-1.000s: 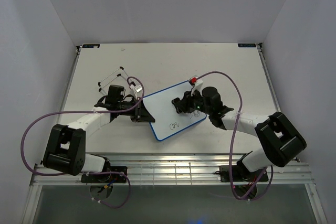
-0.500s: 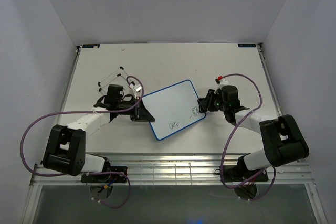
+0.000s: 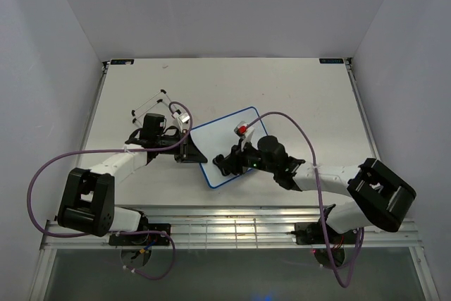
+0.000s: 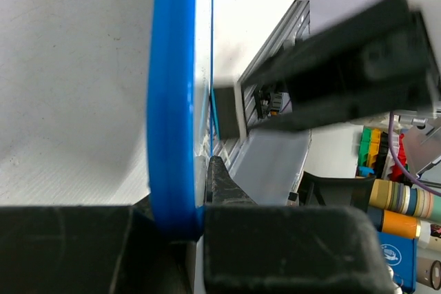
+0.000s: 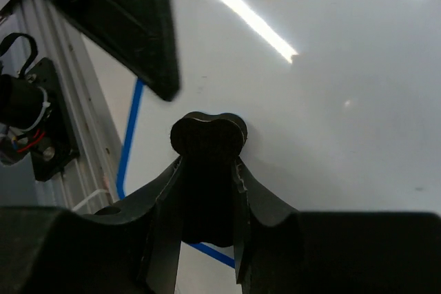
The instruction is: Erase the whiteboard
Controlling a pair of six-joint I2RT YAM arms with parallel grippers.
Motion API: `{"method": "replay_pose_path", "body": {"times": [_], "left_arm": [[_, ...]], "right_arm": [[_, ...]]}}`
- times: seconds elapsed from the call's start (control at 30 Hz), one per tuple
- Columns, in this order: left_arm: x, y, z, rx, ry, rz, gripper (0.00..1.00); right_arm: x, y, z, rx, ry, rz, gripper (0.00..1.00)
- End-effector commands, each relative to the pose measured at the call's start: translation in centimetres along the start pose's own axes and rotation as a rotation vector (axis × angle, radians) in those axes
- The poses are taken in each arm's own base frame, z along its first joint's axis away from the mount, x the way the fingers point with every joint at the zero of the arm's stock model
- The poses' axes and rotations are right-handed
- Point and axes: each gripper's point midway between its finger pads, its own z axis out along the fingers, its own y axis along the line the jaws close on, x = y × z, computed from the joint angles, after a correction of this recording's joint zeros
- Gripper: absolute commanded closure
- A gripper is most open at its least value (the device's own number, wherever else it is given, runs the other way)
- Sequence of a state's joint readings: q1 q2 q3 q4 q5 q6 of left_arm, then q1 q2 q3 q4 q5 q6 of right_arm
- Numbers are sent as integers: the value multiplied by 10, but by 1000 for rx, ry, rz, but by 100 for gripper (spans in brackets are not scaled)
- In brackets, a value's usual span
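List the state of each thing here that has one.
whiteboard: left edge clamped; no writing on the uncovered part.
left gripper: shut on the whiteboard's rim.
right gripper: shut on the eraser, over the board's near end.
eraser: held, against the board face.
wire stand: on the table, holding nothing.

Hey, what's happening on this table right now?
Two robot arms are working on a whiteboard. The left gripper is clamped on the board's left edge, steadying it. The right gripper presses a small black eraser onto the board's near corner. The uncovered part of the board shows no writing.
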State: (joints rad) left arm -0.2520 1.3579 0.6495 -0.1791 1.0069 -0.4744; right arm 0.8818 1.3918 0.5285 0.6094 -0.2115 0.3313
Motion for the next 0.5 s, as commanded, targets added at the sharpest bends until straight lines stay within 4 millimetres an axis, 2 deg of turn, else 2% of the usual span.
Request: {"method": "replay_pose_path", "body": {"times": [0.0, 0.03, 0.17, 0.2, 0.27, 0.33, 0.43, 0.47], "left_arm": [[-9, -19, -2, 67, -25, 116, 100], [-9, -19, -2, 66, -25, 114, 100], [-9, -21, -2, 76, -23, 115, 100], [-9, -21, -2, 79, -24, 116, 100], [-8, -22, -2, 84, -22, 116, 100], [-7, -22, -2, 87, -20, 115, 100], [-6, -21, -2, 87, -17, 112, 100], [-5, -22, -2, 89, -17, 114, 100]], "right_arm": [[-9, 36, 9, -86, -55, -40, 92], [-5, 45, 10, -99, -48, -48, 92], [-8, 49, 16, -32, -55, -67, 92], [-13, 38, 18, 44, -73, -67, 92], [-18, 30, 22, 110, -74, -77, 92], [-27, 11, 22, 230, -101, -80, 92], [-29, -9, 21, 335, -100, -110, 92], [-22, -15, 19, 361, -75, -119, 92]]}}
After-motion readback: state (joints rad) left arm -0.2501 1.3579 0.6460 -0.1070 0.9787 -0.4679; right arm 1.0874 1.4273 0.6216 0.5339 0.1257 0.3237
